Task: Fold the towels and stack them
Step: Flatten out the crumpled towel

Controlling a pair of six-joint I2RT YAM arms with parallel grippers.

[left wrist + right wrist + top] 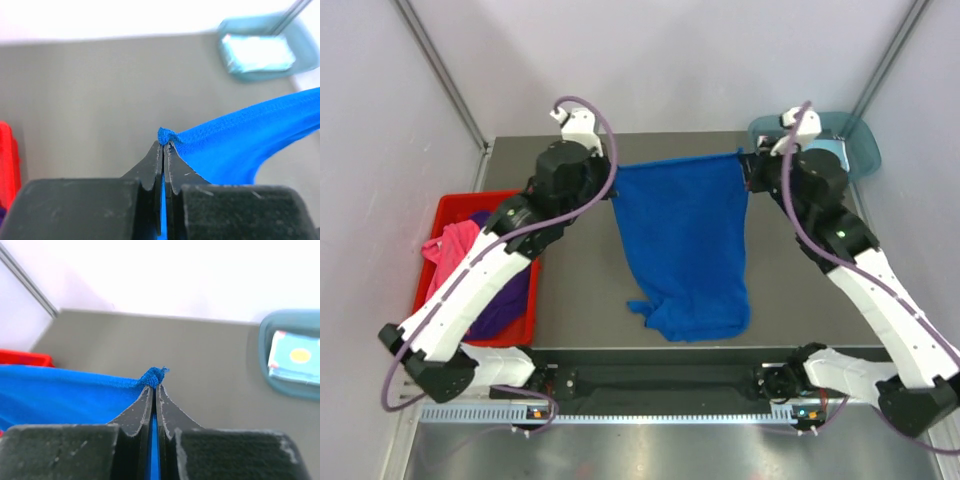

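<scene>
Over the table (570,300), left gripper (163,146) and right gripper (155,386) clamp tight on towel (685,240) corners: soft, limp cloth, corners hold best.

Red bin (455,205) partly behind left arm (480,270), teal tray (285,319) partly behind right arm

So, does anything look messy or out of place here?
Only the blue towel: held taut between the left gripper and right gripper, its lower end lies crumpled and lopsided on the table.
</scene>
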